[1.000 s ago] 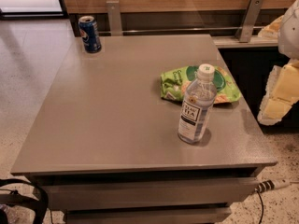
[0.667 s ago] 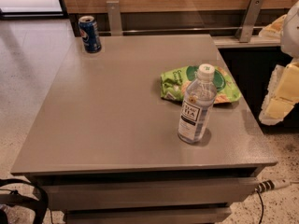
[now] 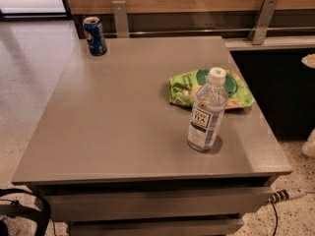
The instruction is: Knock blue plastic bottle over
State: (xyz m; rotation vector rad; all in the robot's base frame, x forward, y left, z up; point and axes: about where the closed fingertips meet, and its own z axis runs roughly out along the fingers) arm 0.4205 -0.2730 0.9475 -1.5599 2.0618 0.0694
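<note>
The blue plastic bottle stands upright on the grey table, near its front right. It is clear and faintly bluish, with a white cap and a white-and-black "TEA" label. My gripper is almost out of view. Only the two pale tips of its open fingers show at the right edge, an upper one and a lower one, both well apart from the bottle.
A green snack bag lies just behind the bottle. A short blue soda can stands at the table's far left corner. A wood-and-metal rail runs behind the table. A black strap and a power strip lie on the floor.
The pale gripper parts at the right edge have drawn back to the right, almost out of view. The bottle, bag and can have not moved.
</note>
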